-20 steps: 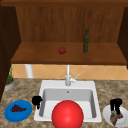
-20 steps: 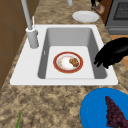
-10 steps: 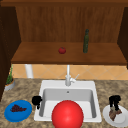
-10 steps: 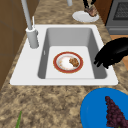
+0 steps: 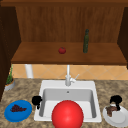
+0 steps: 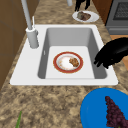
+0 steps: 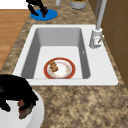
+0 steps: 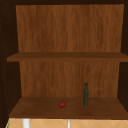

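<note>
Brown chunk of food (image 7: 25,110) on the round white plate (image 7: 37,117), on the speckled stone tabletop (image 7: 82,105) right of the white sink (image 7: 105,75); the right hand (image 7: 15,93) is open just above it. Left hand (image 6: 112,52), fingers loosely bent and empty, hovers at the sink's left rim beside the blue plate (image 6: 97,107) of dark grapes (image 6: 115,112).
</note>
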Robot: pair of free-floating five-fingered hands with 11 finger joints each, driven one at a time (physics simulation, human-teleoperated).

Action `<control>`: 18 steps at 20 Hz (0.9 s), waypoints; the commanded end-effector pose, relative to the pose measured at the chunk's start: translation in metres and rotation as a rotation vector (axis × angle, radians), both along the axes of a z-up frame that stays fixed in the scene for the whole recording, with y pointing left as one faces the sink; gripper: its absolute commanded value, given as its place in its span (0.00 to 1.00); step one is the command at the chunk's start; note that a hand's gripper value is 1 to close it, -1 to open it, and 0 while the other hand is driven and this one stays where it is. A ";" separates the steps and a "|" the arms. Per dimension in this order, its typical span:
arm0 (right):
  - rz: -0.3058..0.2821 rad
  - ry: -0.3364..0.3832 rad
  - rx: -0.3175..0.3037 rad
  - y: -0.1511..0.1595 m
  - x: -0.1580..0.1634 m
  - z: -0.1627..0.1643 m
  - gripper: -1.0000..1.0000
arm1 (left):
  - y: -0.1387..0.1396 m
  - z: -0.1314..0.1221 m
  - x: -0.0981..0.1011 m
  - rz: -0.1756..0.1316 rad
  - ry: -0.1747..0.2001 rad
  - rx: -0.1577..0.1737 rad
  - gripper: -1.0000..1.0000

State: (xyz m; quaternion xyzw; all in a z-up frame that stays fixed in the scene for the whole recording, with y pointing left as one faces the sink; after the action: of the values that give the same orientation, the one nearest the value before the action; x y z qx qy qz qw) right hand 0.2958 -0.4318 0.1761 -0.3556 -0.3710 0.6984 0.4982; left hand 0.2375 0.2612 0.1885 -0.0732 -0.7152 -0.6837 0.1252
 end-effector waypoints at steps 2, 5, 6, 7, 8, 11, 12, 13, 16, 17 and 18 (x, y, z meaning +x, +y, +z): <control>0.005 -0.067 -0.005 -0.009 -0.002 0.000 0.00 | 0.000 0.000 0.000 0.000 0.000 0.000 0.50; 0.015 -0.057 -0.014 -0.009 0.000 0.015 0.00 | 0.000 0.000 0.000 0.000 0.000 0.000 0.50; 0.012 -0.041 -0.018 -0.009 0.002 0.023 0.00 | 0.000 0.000 0.000 0.000 0.000 0.000 0.50; 0.011 -0.028 -0.022 -0.008 0.004 0.027 0.00 | 0.000 0.000 0.000 0.000 0.000 0.000 0.50; 0.015 -0.025 -0.025 -0.005 0.004 0.033 0.00 | 0.000 0.000 0.000 0.000 0.000 0.000 0.50; 0.011 -0.012 -0.035 0.002 0.006 0.050 0.00 | 0.000 0.000 0.000 0.000 0.000 0.000 0.50; 0.012 -0.001 -0.033 0.006 0.006 0.053 0.00 | 0.000 0.000 0.000 0.000 0.000 0.000 0.50; 0.012 -0.001 -0.034 0.008 0.006 0.058 0.00 | 0.000 0.000 0.000 0.000 0.000 0.000 0.50; 0.012 -0.010 -0.019 0.021 0.009 0.069 0.00 | 0.000 0.000 0.000 0.000 0.000 0.000 0.50; 0.013 -0.007 -0.017 0.025 0.009 0.073 0.00 | 0.000 0.000 0.000 0.000 0.000 0.000 0.50; 0.013 0.000 -0.016 0.029 0.009 0.078 0.00 | 0.000 0.000 0.000 0.000 0.000 0.000 0.50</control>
State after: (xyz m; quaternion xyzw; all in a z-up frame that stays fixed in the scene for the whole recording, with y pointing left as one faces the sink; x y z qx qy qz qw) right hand 0.3045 -0.4164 0.2426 -0.3700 -0.3600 0.7077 0.4824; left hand 0.2375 0.2612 0.1885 -0.0732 -0.7152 -0.6837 0.1252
